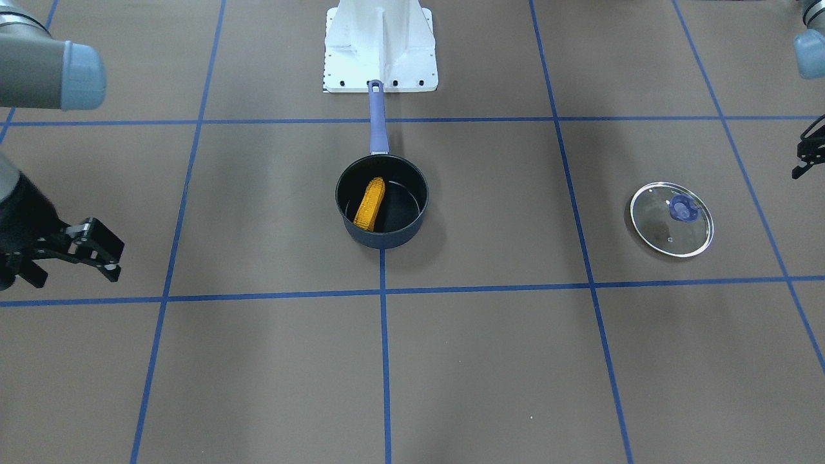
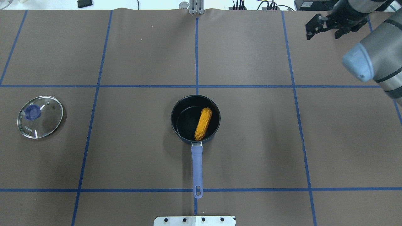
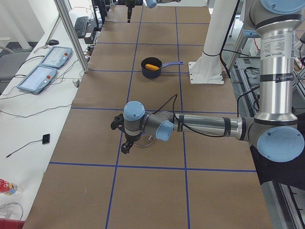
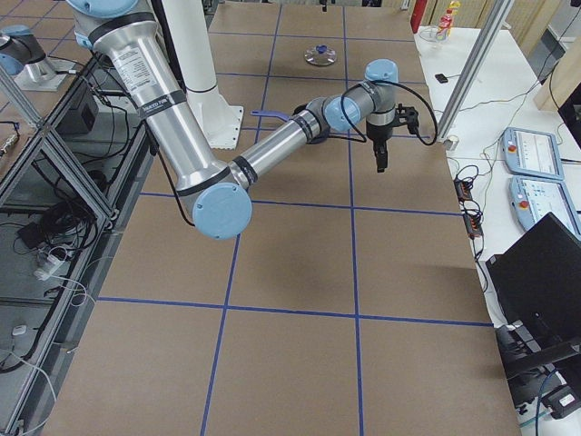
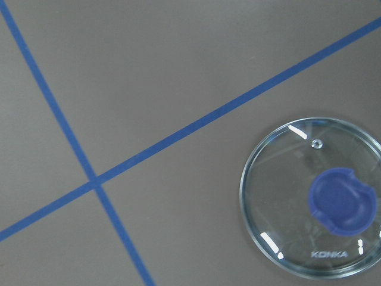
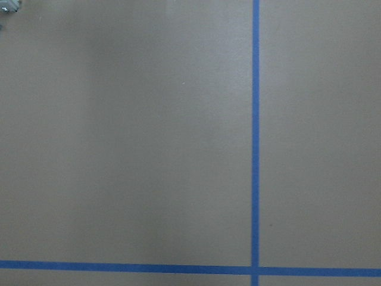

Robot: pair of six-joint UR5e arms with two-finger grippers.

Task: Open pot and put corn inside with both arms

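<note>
The dark navy pot (image 2: 176,125) stands open at the table's middle, its periwinkle handle (image 2: 197,169) pointing toward the robot base. The yellow corn (image 2: 203,123) lies inside it, leaning on the wall; it also shows in the front view (image 1: 370,203). The glass lid (image 2: 47,121) with its blue knob lies flat on the table far to the robot's left, and shows in the left wrist view (image 5: 280,196). My left gripper (image 1: 799,156) hovers near the lid, open and empty. My right gripper (image 2: 325,29) is open and empty at the far right, well away from the pot.
The white base mount (image 1: 380,45) stands at the pot handle's end. Blue tape lines (image 2: 197,47) divide the brown table cover. Tablets and cables (image 3: 45,67) lie on the side bench beyond the table's far edge.
</note>
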